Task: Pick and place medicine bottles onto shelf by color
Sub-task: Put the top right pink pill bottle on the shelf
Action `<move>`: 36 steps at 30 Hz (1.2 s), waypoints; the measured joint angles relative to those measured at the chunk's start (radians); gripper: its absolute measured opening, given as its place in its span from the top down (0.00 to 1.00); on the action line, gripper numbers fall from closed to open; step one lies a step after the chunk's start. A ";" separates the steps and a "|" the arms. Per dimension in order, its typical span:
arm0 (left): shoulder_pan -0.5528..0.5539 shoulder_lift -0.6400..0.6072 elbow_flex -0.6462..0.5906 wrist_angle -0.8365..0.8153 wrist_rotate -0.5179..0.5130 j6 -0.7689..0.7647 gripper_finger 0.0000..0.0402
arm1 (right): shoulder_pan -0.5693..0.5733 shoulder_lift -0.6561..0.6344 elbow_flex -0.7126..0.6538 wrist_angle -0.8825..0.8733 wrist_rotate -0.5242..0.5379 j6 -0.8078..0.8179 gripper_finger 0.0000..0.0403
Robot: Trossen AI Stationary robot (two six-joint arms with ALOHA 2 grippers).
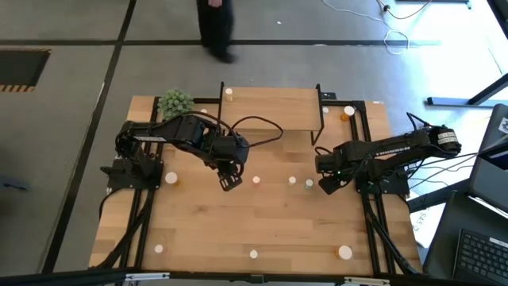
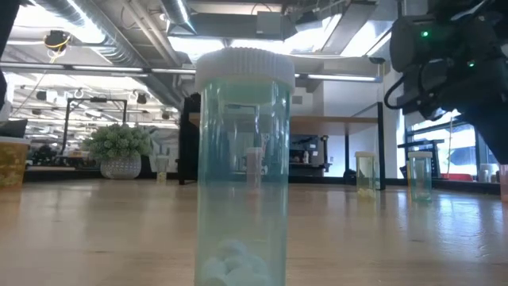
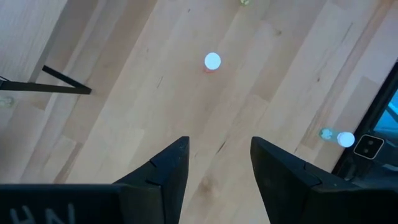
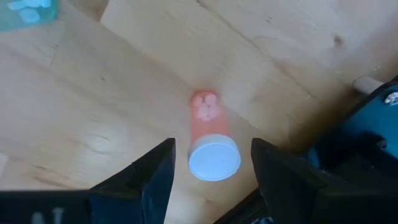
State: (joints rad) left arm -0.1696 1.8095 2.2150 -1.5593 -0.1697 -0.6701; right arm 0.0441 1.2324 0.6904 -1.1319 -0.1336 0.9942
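Small white-capped medicine bottles stand scattered on the wooden table [image 1: 238,222]. My right gripper [image 4: 212,144] [image 1: 326,185] is open and points down, with a finger on either side of an upright pink bottle [image 4: 210,149]; a gap shows on both sides. A green bottle [image 4: 28,11] [image 1: 309,184] stands beside it. My left gripper [image 3: 219,146] [image 1: 229,182] is open above bare table at mid-table, short of a pink-red bottle [image 3: 212,61] [image 1: 256,181]. The shelf [image 1: 270,107] stands on black legs at the far edge.
A green spiky plant ball [image 1: 175,101] sits at the far left corner. An orange bottle [image 1: 349,110] stands right of the shelf. More bottles stand near the near edge [image 1: 254,254] [image 1: 345,252] [image 1: 159,249]. A green bottle [image 2: 242,159] fills the low view. A person [image 1: 216,28] stands beyond the table.
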 joint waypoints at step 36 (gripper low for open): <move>0.000 0.000 0.000 0.000 0.027 0.000 0.59 | -0.002 0.000 -0.070 0.081 -0.026 0.072 0.61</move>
State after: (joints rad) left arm -0.1696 1.8099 2.2150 -1.5589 -0.1429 -0.6701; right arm 0.0425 1.2320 0.6205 -1.0506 -0.1593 1.0658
